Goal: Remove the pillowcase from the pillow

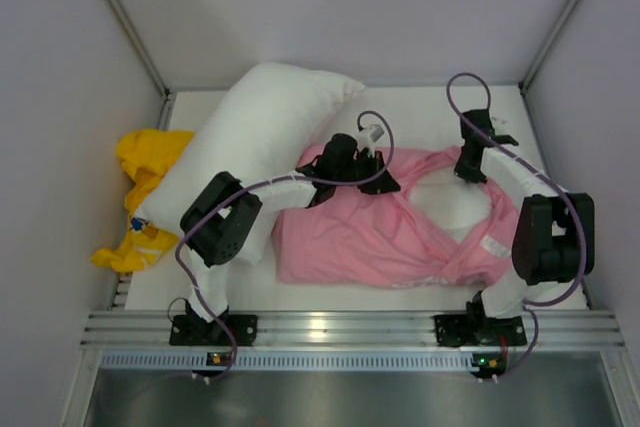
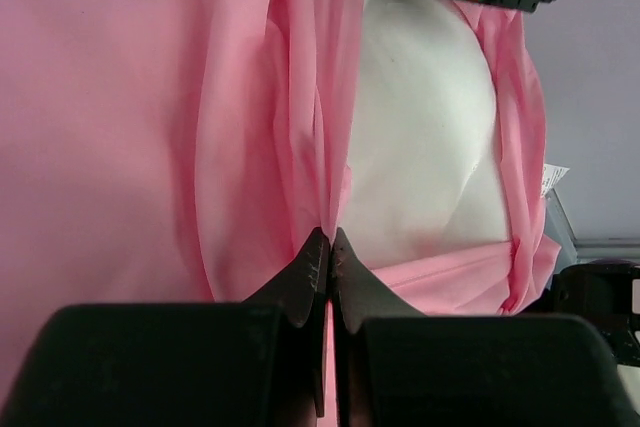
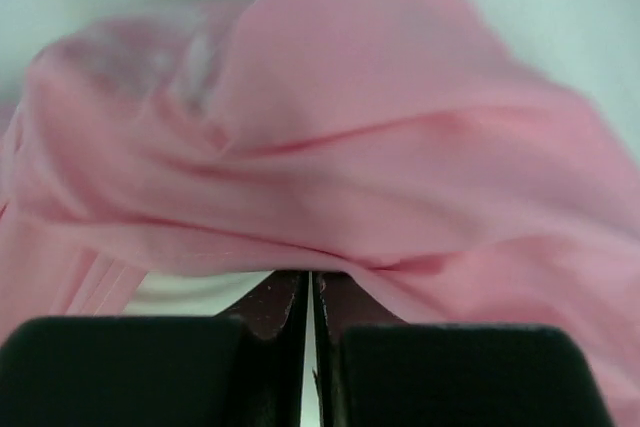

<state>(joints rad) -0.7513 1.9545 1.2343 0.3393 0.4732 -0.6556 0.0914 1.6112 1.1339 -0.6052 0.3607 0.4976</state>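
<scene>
**Both grippers pinch the rim of the opening, with bare table between them**

From above, we see the pillowcase lying mid-table with its long axis running left to right. Its mouth gapes toward the right end, where the table shows white. The left gripper sits on the mouth's left rim and the right gripper on its far right rim, so the open mouth lies between them. The white pillow and a yellow cloth lie together at the left.

In the left wrist view, the jaws are closed together on a gathered fold of pink fabric. The bare table lies just beyond and to the right of the tips. A small white label hangs at the case's far edge.

In the right wrist view, the jaws are likewise pressed together on the pink hem, with a sliver of table beside them.

We judge the next move turns on that axis. The bulk of the case lies to the left, so the fabric must travel leftward along the length. The left arm is the nearer one to draw it.
</scene>
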